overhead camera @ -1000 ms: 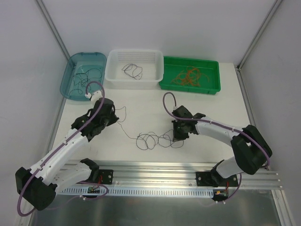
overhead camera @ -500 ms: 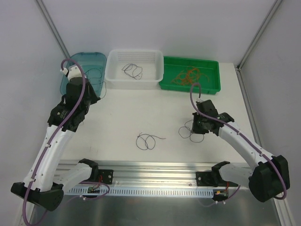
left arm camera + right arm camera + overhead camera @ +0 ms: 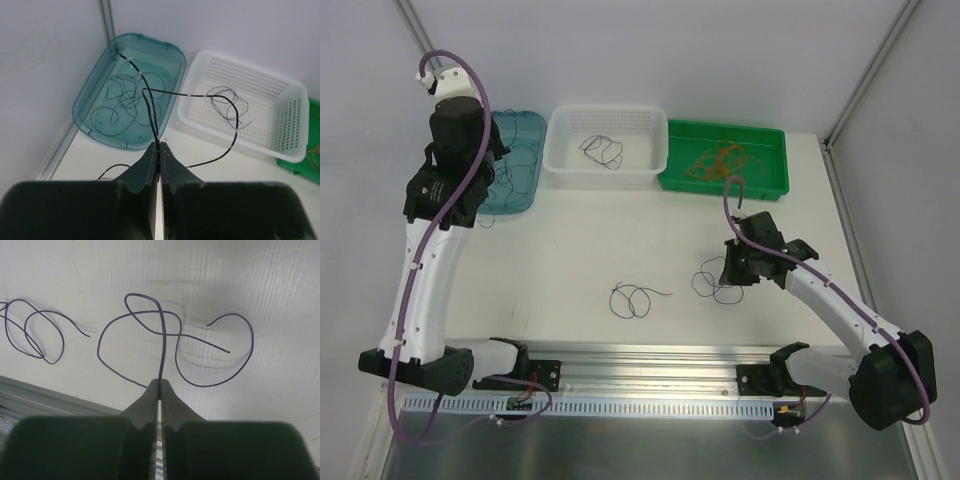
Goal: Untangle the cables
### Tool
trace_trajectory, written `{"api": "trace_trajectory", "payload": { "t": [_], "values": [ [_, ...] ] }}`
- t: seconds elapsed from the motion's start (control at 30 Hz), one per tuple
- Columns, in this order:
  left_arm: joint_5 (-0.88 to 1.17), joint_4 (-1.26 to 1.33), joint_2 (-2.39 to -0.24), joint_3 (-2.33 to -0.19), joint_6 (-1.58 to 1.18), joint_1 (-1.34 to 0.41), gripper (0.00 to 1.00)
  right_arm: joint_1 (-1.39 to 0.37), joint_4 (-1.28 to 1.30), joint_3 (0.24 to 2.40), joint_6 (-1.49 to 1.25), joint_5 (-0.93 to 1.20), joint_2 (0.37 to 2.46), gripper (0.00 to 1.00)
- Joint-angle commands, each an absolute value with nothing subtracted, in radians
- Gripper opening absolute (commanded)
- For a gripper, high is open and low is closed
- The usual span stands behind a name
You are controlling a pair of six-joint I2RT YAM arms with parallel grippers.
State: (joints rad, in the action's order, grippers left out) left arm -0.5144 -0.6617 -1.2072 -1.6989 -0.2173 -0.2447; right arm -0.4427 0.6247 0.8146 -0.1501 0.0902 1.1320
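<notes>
White counter below you: your left claw is pinched shut on a black cable just by the teal tray, your right claw grips a looped dark cable lying on the counter, so you're mid-sort, and next, I'd judge, the black one wants releasing into that tray.

Cut off at 3 o'clock in the left wrist view, the green tray shows only a sliver, while the black cable vanishes between the pinched fingers of the left end effector. In the right wrist view a loose cable runs off the edge at 9 o'clock, and the held cable disappears into the right end effector.
</notes>
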Motion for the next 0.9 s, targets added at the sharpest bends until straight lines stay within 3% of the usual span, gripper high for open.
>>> {"api": "trace_trajectory", "payload": {
  "t": [0.0, 0.57, 0.7, 0.73, 0.87],
  "values": [
    [-0.511, -0.638, -1.291, -1.798, -0.167, -0.187, 0.0, -0.445, 0.594, 0.795, -0.155, 0.164, 1.127, 0.03],
    [-0.348, -0.428, -1.819, -1.93, -0.255, 0.135, 0.03, -0.552, 0.542, 0.785, -0.164, 0.209, 1.193, 0.02],
    [-0.325, -0.425, -1.923, -1.931, -0.262, 0.156, 0.21, -0.56, 0.54, 0.798, -0.163, 0.209, 1.219, 0.02],
    [-0.315, -0.425, -1.927, -1.913, -0.27, 0.156, 0.33, -0.563, 0.541, 0.805, -0.163, 0.21, 1.226, 0.02],
    [-0.269, -0.425, -1.895, -1.852, -0.279, 0.16, 0.63, -0.572, 0.549, 0.828, -0.161, 0.206, 1.235, 0.01]
  ]
}}
